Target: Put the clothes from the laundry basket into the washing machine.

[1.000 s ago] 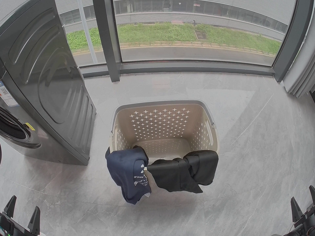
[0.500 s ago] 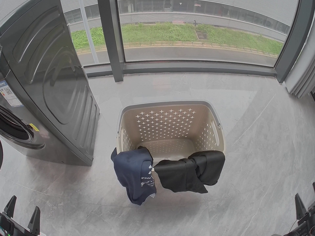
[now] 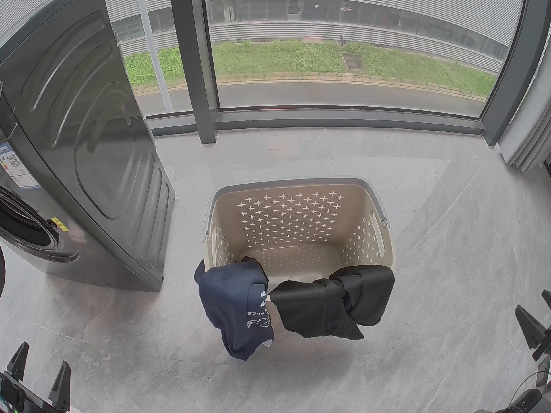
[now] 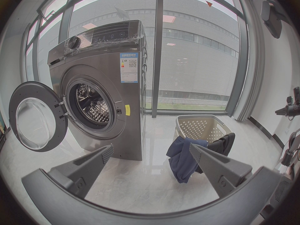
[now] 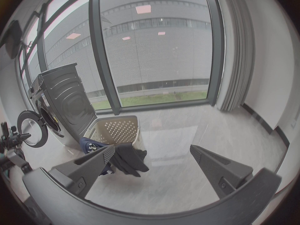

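Navy shirt (image 3: 235, 302) and black garment (image 3: 330, 302) drape over laundry basket (image 3: 298, 186) front rim, frame centre. Soft, light, floppy: pinch a bunched fold. Left pincer (image 3: 41, 362) and right pincer (image 5: 151, 147) spread, empty.

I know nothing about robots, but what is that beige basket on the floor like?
The laundry basket is a beige, plastic-looking tub with a grey rim, star-shaped holes across its walls and a slot handle on each side. It stands upright on the grey floor, to the right of the washing machine and apart from it. Its perforated bottom shows. A navy garment and a black garment hang over its near rim, side by side.
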Tool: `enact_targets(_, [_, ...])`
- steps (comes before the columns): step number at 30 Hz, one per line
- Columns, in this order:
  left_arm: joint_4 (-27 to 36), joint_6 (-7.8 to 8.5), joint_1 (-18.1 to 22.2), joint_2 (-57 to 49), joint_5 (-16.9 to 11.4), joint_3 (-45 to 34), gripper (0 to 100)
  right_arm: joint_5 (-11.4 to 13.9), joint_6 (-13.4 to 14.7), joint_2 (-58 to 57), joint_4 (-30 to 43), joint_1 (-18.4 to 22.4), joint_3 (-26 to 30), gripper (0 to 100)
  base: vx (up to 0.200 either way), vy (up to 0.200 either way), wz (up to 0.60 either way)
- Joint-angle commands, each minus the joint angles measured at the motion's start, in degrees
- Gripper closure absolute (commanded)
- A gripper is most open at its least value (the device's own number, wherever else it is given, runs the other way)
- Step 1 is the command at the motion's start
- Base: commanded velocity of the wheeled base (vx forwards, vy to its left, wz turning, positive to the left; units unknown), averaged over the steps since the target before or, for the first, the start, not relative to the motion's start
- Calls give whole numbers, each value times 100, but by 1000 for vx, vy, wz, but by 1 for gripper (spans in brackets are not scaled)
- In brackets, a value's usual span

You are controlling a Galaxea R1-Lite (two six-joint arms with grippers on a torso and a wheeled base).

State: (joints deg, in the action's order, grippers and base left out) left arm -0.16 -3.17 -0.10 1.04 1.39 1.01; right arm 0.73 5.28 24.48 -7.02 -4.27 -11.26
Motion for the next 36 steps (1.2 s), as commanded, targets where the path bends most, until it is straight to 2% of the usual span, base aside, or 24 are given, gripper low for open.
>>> enact_targets(1, [-2,1,1,-42,2,-92,0,41,773,3863,-1785,-707,265,0,0,0,0])
enact_targets(4, [-2,1,1,-42,2,-92,0,32,773,4364,-2374,-777,256,0,0,0,0])
enact_targets(7, [-2,1,1,-42,2,-92,0,15,773,4724,-2726,-795,195,0,-200,0,0])
enact_targets(16, [-2,1,1,-42,2,-92,0,-12,826,5700,-3060,-839,-253,0,-22,0,0])
enact_targets(19, [-2,1,1,-42,2,-92,0,-47,834,6086,-3183,-1050,-438,0,0,0,0])
enact_targets(23, [-2,1,1,-42,2,-92,0,-223,834,6622,-3411,-1252,-649,0,0,0,0])
enact_targets(29, [-2,1,1,-42,2,-92,0,-249,931,7229,-3745,-1595,-816,0,0,0,0])
enact_targets(33, [-2,1,1,-42,2,-92,0,-346,1028,7642,-4061,-1691,-957,0,0,0,0])
enact_targets(36, [-2,1,1,-42,2,-92,0,-337,1001,7844,-4325,-1779,-983,0,0,0,0])
